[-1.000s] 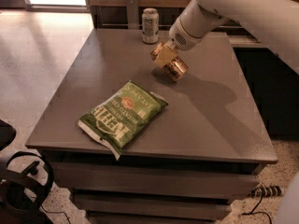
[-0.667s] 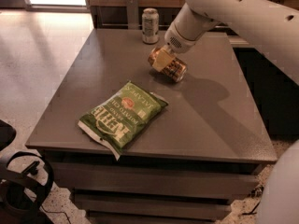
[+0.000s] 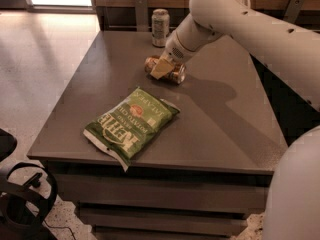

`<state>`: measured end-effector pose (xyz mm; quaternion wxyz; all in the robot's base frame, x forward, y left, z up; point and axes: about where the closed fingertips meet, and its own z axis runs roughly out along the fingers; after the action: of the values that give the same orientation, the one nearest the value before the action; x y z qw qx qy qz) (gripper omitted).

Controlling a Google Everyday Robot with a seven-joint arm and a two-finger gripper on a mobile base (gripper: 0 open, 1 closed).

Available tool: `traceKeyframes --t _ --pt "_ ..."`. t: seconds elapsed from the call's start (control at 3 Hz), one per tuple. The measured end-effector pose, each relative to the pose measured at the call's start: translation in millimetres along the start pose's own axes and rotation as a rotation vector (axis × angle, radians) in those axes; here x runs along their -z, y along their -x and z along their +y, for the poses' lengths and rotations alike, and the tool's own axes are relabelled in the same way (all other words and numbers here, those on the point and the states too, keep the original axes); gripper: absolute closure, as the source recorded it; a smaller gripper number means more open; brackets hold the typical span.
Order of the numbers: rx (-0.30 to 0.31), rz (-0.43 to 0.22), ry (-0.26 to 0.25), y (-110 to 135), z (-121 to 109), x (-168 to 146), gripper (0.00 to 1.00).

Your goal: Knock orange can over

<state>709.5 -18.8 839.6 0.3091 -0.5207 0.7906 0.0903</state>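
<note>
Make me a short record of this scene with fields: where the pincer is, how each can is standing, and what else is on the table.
pincer: low over the orange can, touching or nearly so
orange can: lying on its side, far half of the table
silver-white can: upright near the far edge, apart from the orange can
chip bag: green, lying flat towards the near left
table: dark grey top
task state: orange can appears knocked over

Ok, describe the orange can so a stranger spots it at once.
On the dark table, look past the green chip bag toward the far side. The orange can lies on its side there, right at the gripper. Its neighbour, the silver-white can, stands upright at the back edge.
</note>
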Motion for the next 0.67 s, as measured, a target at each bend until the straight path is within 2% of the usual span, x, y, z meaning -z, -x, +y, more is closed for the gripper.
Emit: traceKeyframes --t 0.33,0.67 --pt "0.013 -0.001 0.005 1.4 2.1 -2.8 0.74" --pt "0.013 -0.001 0.007 1.8 2.5 -3.0 0.52"
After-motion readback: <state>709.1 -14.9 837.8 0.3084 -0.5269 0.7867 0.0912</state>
